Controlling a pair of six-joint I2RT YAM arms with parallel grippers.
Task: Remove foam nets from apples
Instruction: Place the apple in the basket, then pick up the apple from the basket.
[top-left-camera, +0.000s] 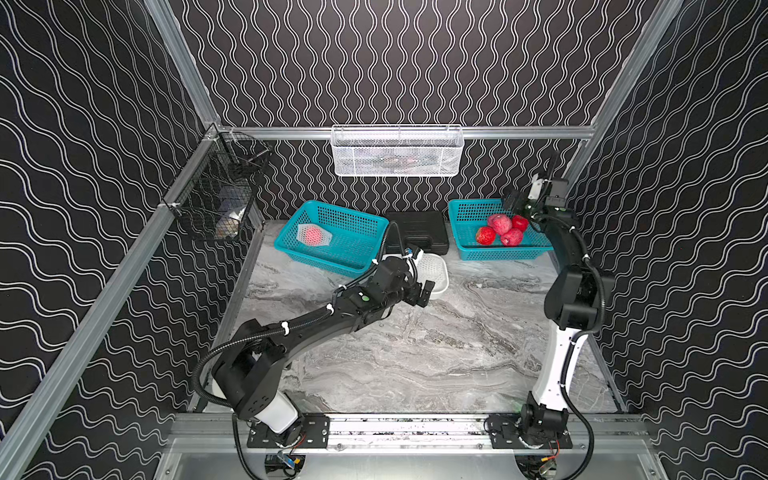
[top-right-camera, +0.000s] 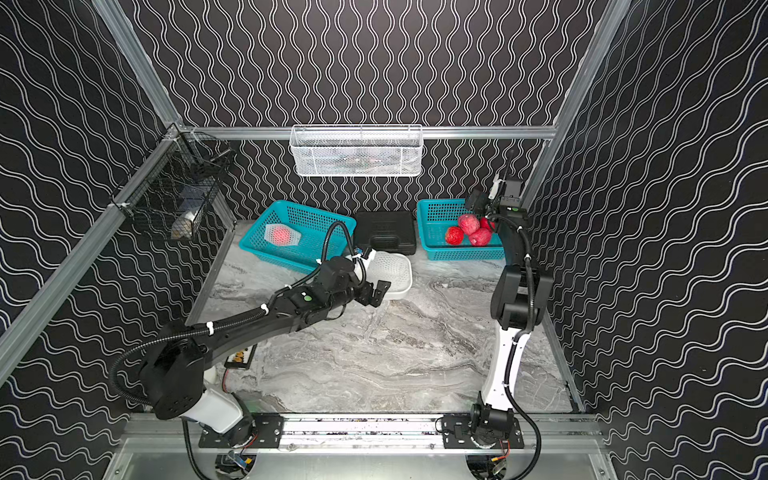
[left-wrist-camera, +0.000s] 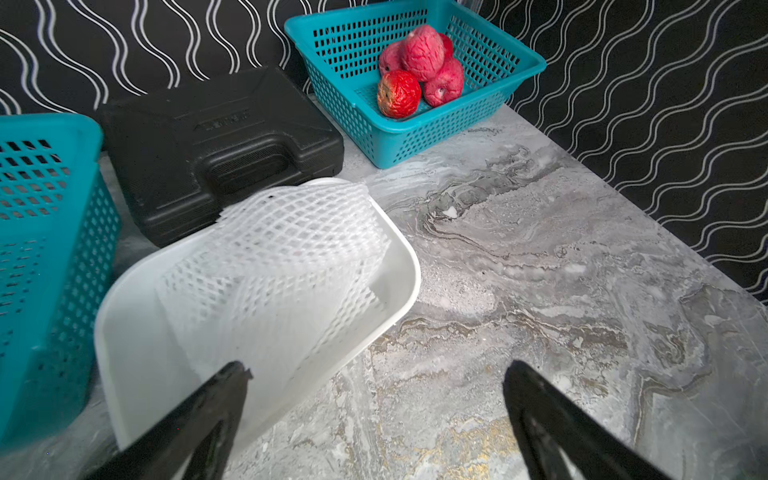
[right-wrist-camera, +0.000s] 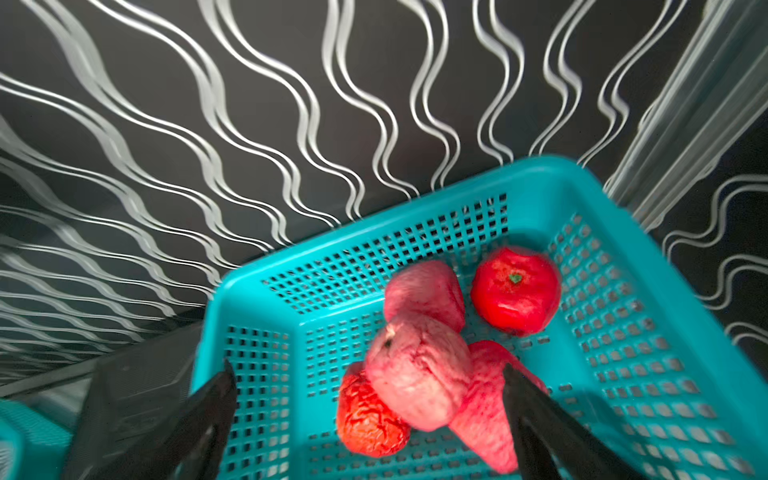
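Only netted apple (top-left-camera: 312, 235) lies in teal basket (top-left-camera: 353, 249) left of black case (top-left-camera: 419, 230). Foam net (top-left-camera: 326, 239) long axis points toward case. Left gripper (top-left-camera: 427, 293) in front of case: jaws spread, empty, judged nearer. Right gripper (top-left-camera: 512, 203) right of case, over bare apples (top-left-camera: 500, 230): spread, empty.

Top views overhead, whole table (top-left-camera: 415, 353); wrist views close, sharing apple basket (left-wrist-camera: 436, 137) (right-wrist-camera: 257, 374).
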